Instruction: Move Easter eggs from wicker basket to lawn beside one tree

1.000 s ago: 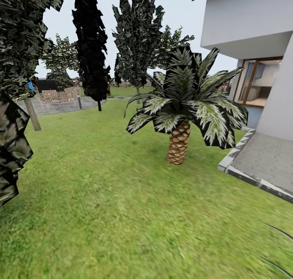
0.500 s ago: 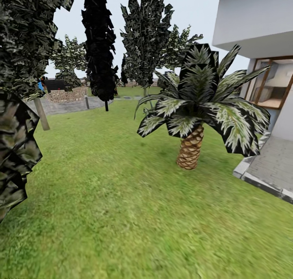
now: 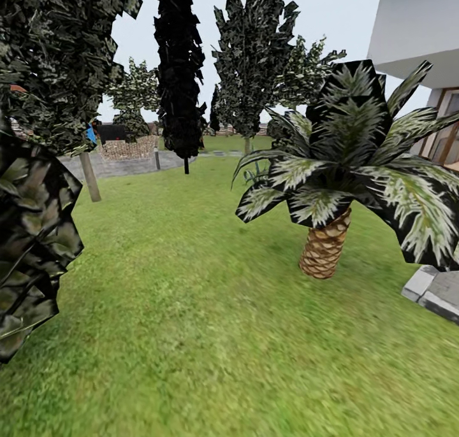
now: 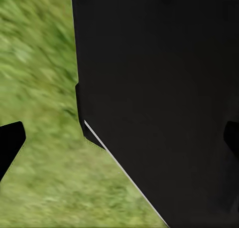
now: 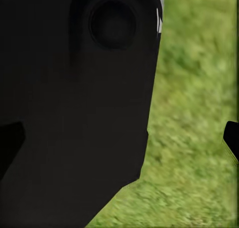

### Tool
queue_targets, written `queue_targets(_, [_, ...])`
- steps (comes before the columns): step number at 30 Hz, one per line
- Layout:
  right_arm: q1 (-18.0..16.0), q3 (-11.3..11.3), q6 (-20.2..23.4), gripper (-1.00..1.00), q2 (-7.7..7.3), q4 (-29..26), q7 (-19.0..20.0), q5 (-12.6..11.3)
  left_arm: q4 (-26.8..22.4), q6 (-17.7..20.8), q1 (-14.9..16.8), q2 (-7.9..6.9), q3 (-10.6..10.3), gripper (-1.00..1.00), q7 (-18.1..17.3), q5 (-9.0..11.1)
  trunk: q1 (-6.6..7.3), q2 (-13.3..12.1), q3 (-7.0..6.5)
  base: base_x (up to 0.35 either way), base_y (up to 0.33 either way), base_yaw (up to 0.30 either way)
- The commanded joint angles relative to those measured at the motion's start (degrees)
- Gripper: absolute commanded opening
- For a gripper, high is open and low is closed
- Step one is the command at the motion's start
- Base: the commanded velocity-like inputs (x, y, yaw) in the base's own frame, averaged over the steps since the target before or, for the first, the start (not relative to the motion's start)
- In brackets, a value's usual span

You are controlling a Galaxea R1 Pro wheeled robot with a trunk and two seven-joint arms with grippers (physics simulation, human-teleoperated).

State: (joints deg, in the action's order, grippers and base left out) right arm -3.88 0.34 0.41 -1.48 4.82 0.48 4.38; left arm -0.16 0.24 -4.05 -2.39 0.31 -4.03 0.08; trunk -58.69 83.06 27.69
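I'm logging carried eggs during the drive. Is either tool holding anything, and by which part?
Nothing held: in both wrist views the fingertips stand wide apart, with only lawn and the robot's dark body between.

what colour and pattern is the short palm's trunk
Tan-brown with a scaly, diamond-like pattern; the palm trunk shows best in the head view.

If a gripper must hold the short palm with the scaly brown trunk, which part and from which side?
Probably the short palm's bare scaly brown trunk under the fronds, approached low from the green lawn side: the drooping fronds cover it from above, and grey paving lies to its right.
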Motion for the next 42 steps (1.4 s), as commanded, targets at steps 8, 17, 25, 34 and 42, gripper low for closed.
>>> queue_targets(8, [-0.1,0.0,0.2,1.0,-0.26,0.1,0.5,0.5,0.0,0.0,0.0,0.02,0.0,1.0,-0.2,0.0,-0.03,0.0,0.04,0.338,0.0,0.001])
queue_targets(17, [-0.1,0.0,0.2,1.0,-0.2,0.1,0.5,0.5,0.0,0.0,0.0,0.03,0.0,1.0,-0.2,0.0,-0.03,0.0,0.04,0.338,0.0,0.0])
queue_targets(25, [-0.1,0.0,0.3,1.0,-0.01,0.1,0.4,0.4,0.0,0.0,0.0,0.02,0.0,1.0,-0.2,0.0,-0.03,0.0,0.04,0.337,0.013,0.047])
queue_targets(34, [-0.1,0.0,0.3,1.0,0.0,0.1,0.0,0.4,0.0,0.0,0.0,0.02,0.0,1.0,-0.2,0.0,-0.03,0.0,0.04,0.321,0.135,0.251])
queue_targets(42, [-0.1,0.0,0.3,1.0,0.0,0.1,0.0,0.4,0.0,0.0,0.0,0.09,0.0,1.0,-0.2,0.0,-0.03,0.0,0.04,0.333,0.03,0.26])
